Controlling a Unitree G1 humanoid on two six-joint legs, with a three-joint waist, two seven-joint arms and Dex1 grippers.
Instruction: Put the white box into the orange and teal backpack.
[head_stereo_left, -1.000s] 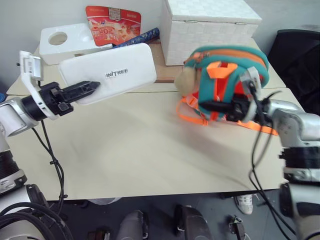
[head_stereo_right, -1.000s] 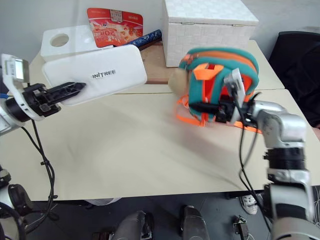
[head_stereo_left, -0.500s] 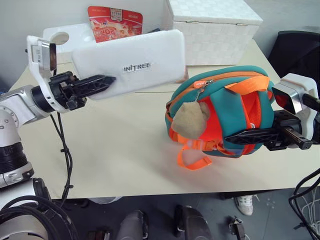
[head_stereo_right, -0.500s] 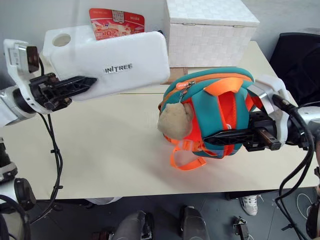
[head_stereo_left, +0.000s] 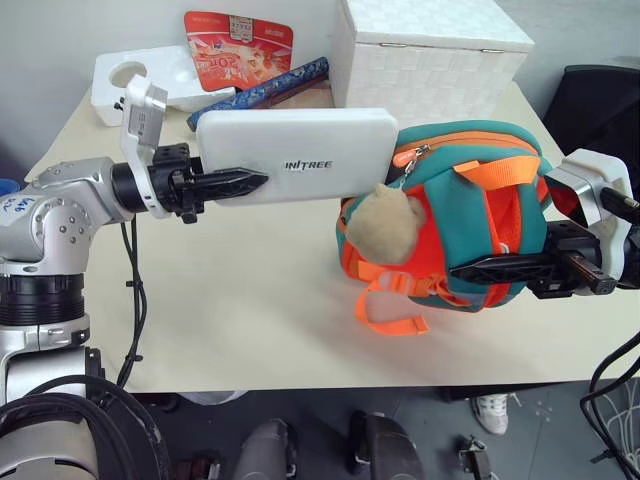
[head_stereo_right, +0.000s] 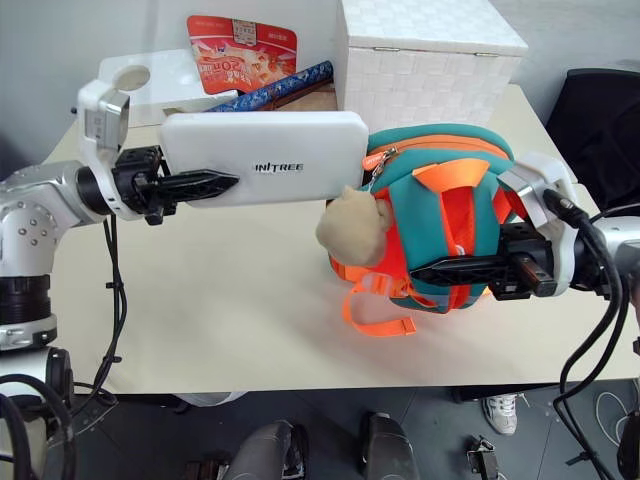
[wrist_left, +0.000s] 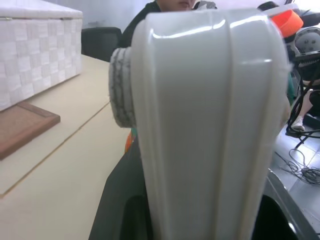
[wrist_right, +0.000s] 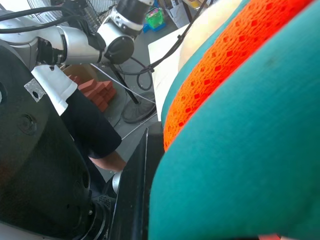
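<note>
Left end effector (head_stereo_left: 245, 182) grips the white box (head_stereo_left: 300, 157) level above the worktop (head_stereo_left: 250, 300), its far end at the backpack's (head_stereo_left: 470, 215) zipped top. Right end effector (head_stereo_left: 470, 270) is clenched on the backpack, whose inside stays hidden.

White box (wrist_left: 210, 125) up close, seen end-on, glossy ridged edge, gripped between the left tool's dark fingers (wrist_left: 120, 210) at 6 o'clock. Tan plush toy (wrist_left: 121, 90) peeks out at 3 o'clock of it. Beige bench (wrist_left: 55, 170), woven white box (wrist_left: 35, 55) at 10 o'clock, orange strap (wrist_left: 286, 20) at 1.
</note>
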